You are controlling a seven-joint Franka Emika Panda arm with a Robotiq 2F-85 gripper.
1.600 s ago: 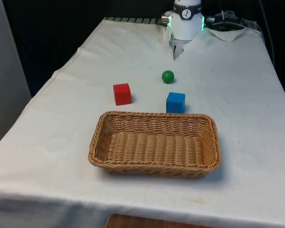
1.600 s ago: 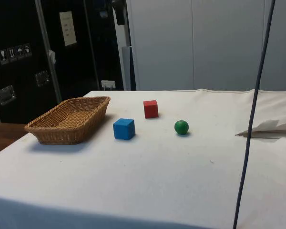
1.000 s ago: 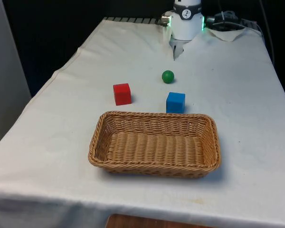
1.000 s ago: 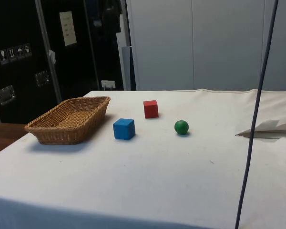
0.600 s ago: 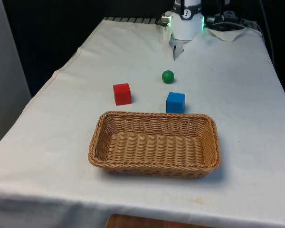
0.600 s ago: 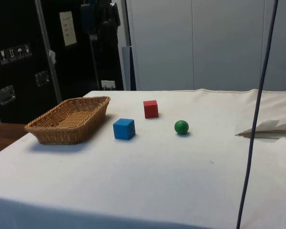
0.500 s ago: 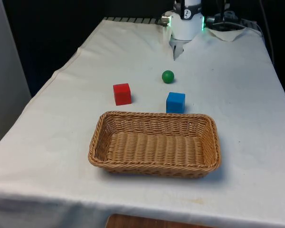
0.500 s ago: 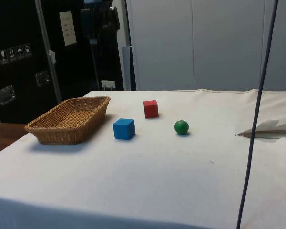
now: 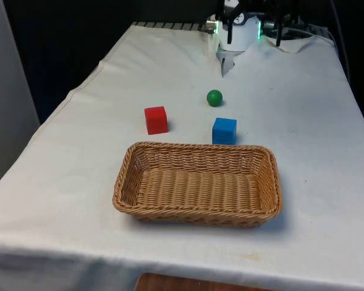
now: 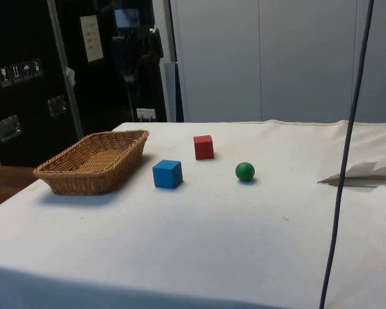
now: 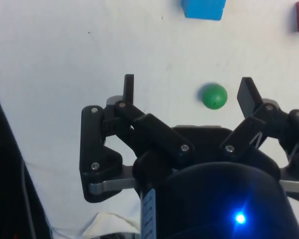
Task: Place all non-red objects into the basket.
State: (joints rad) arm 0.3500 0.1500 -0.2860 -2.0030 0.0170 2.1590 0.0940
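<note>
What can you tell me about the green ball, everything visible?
The small green ball is a plain, smooth, matte sphere of even green, material unclear. It rests on the white cloth, touching nothing else, apart from the blue cube and the red cube and farther from the woven wicker basket than either. In the wrist view it lies below the open gripper, nearer one finger, not held.

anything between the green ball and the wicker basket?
Yes: the blue cube sits between the small green ball and the woven wicker basket, close to its far rim but apart from it. Front and side views both show it.
</note>
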